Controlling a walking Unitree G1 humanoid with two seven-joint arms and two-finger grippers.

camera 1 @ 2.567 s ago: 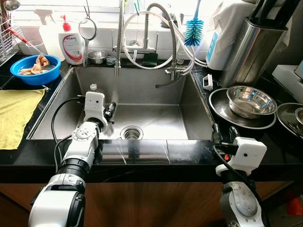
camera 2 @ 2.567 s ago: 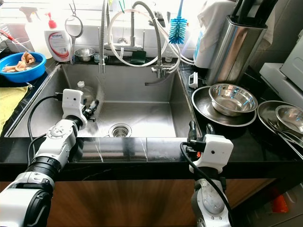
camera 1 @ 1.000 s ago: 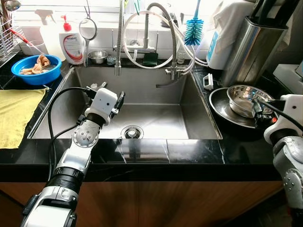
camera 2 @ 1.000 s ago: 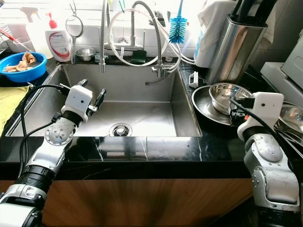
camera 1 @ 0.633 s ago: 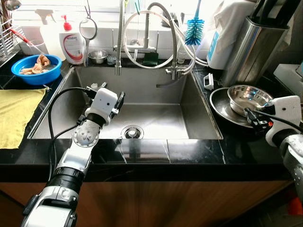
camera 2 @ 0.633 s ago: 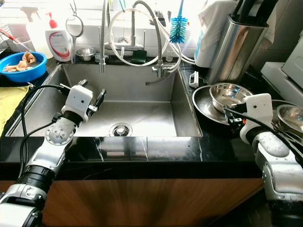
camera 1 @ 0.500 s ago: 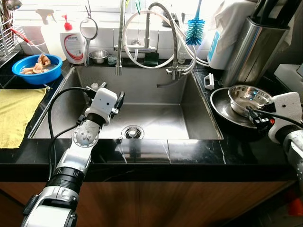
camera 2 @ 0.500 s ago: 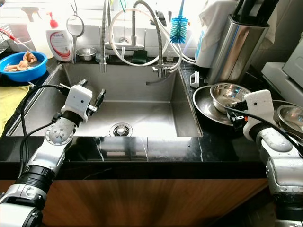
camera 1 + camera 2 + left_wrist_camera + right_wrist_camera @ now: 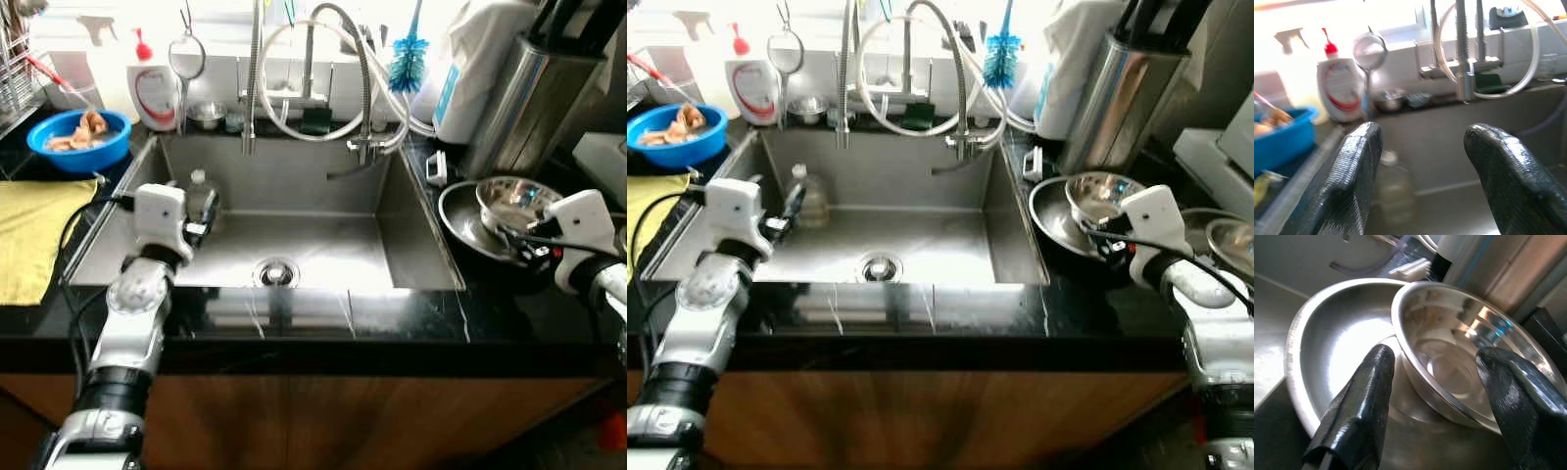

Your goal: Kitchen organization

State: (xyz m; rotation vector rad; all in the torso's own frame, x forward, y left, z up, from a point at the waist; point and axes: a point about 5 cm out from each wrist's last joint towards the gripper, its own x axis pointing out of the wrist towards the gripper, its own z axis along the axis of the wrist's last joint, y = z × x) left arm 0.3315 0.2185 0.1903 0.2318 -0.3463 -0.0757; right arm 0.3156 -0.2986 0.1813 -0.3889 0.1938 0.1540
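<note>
A shiny steel bowl [image 9: 516,199] sits inside a wider steel pan [image 9: 456,213] on the black counter right of the sink. My right gripper [image 9: 516,238] hovers open at the bowl's near rim. In the right wrist view the bowl [image 9: 1464,357] lies between the spread fingers [image 9: 1359,411], with the pan [image 9: 1332,338] beneath it. My left gripper [image 9: 203,221] is above the sink, open and holding nothing. It points at a small clear bottle [image 9: 201,193] standing against the sink's left wall. The bottle [image 9: 1393,188] appears just beyond the fingers [image 9: 1347,181] in the left wrist view.
The steel sink [image 9: 323,235] has a drain [image 9: 276,271] and coiled faucets [image 9: 345,69] behind it. On the left counter are a blue bowl [image 9: 80,140] and a yellow cloth [image 9: 29,235]. A soap bottle [image 9: 152,83], a blue brush [image 9: 407,54] and a steel utensil holder [image 9: 534,93] stand at the back.
My left gripper has swung left over the sink and now faces the clear bottle. My right gripper has edged closer to the steel bowl's rim. The camera view shifted slightly.
</note>
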